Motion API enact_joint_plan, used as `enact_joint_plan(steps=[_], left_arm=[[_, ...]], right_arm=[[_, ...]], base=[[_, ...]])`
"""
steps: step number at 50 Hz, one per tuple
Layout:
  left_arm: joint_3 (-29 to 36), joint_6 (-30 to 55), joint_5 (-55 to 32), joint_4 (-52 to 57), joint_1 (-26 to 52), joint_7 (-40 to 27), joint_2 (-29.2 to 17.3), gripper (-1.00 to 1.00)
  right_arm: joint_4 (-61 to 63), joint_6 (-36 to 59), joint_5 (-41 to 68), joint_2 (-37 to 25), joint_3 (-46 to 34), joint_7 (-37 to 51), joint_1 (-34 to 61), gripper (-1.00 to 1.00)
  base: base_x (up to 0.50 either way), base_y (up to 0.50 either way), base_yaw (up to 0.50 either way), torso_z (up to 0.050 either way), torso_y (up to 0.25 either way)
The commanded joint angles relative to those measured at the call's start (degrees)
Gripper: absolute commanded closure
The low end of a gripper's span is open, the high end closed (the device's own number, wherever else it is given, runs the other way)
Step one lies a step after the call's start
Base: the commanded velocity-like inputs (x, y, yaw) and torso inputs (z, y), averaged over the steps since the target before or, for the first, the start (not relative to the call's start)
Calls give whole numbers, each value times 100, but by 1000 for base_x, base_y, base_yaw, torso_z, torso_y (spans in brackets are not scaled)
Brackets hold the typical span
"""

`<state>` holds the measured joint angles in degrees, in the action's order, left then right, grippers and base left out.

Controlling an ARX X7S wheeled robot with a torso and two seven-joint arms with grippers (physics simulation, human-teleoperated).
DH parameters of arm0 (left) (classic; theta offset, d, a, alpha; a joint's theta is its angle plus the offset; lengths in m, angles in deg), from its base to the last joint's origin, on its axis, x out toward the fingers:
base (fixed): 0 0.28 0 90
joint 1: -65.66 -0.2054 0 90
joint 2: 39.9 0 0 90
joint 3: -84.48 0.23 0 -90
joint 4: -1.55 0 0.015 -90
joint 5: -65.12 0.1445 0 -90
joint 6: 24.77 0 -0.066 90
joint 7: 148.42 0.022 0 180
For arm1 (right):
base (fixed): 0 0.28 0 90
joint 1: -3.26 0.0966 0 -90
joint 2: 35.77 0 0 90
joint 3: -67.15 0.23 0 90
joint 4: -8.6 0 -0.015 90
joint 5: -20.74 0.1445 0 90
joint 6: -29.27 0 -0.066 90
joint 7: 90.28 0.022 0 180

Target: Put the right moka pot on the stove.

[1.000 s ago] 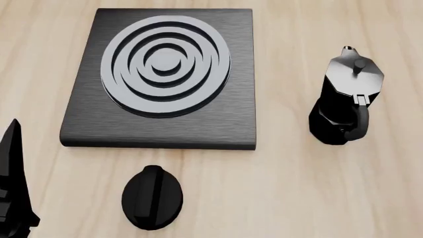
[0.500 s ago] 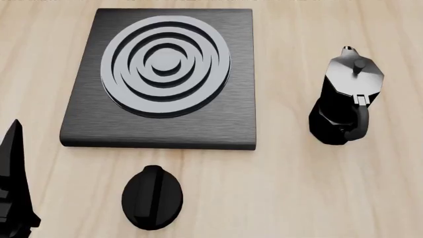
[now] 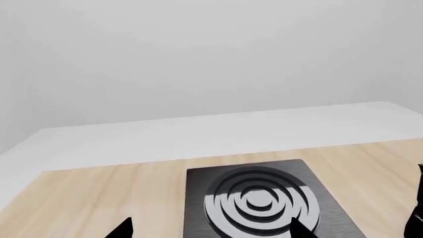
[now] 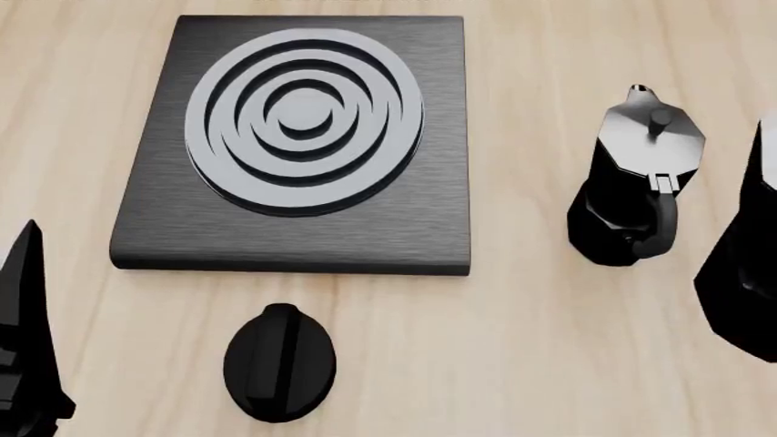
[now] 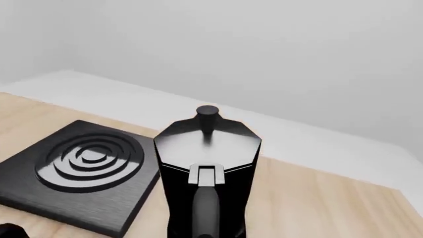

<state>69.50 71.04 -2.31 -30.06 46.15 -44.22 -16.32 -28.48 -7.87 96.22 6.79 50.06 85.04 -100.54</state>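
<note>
The right moka pot [image 4: 743,273] is black and faceted with a grey lid. It shows only partly at the head view's right edge, large and apparently raised off the table. It fills the right wrist view [image 5: 206,163] with its handle [image 5: 205,208] towards the camera. My right gripper's fingers cannot be told from that black handle, and no spread fingertips show. The stove [image 4: 304,218], a dark slab with silver rings [image 4: 304,114], lies far left of the pot. My left gripper [image 3: 210,230] is open and empty, its fingertips [image 3: 122,229] short of the stove's near edge.
A second, identical moka pot [image 4: 634,182] stands on the wooden table [image 4: 522,364] between the stove and the right pot, handle towards me. A black oval knob [image 4: 279,362] lies in front of the stove. My left arm shows at the head view's lower left.
The right moka pot has come into the head view from the right edge; it was out of view before. The stove, the other pot, the knob and the left arm have not moved.
</note>
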Motion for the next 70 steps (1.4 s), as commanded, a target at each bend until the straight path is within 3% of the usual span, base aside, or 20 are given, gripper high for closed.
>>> enact_joint_plan(steps=[1, 19, 30, 37, 46, 49, 51, 54, 59, 70], left_arm=[[-3, 9, -35, 15, 42, -10, -4, -100], [24, -28, 19, 1, 16, 24, -15, -100], [29, -41, 33, 0, 23, 38, -17, -100], [38, -53, 43, -6, 20, 57, -11, -100], [53, -50, 54, 5, 18, 58, 2, -100], [53, -51, 46, 0, 27, 60, -2, -100], [59, -51, 59, 0, 21, 59, 5, -100], [61, -52, 53, -5, 27, 71, 10, -100], [55, -47, 26, -3, 56, 77, 7, -100], [75, -78, 83, -2, 31, 100, 4, -100]], right_arm=[[303, -30, 617, -222, 77, 393, 88, 100], [699, -385, 962, -544, -761, 828, 267, 100], [704, -2315, 334, -1478, -2009, 1352, -740, 100], [659, -2845, 109, -1875, -3110, 1687, -322, 100], [448, -3561, -177, -2455, -4995, 2107, 753, 100], [344, -3667, -300, -2571, -5972, 2217, 1529, 100], [230, -3611, 239, -2890, -6614, 2400, 2588, 100], [137, -3192, 412, -2643, -7434, 2483, 3769, 100], [0, -2555, 466, -2118, -8150, 2540, 4900, 100], [-559, -1738, 287, -1141, -9007, 2540, 6190, 100]], base=[[0, 0, 0, 0, 0], [0, 0, 0, 0, 1], [0, 0, 0, 1, 1], [0, 0, 0, 0, 1], [0, 0, 0, 0, 0], [0, 0, 0, 0, 0], [0, 0, 0, 0, 5], [0, 0, 0, 0, 0], [0, 0, 0, 2, 0], [0, 0, 0, 0, 1]])
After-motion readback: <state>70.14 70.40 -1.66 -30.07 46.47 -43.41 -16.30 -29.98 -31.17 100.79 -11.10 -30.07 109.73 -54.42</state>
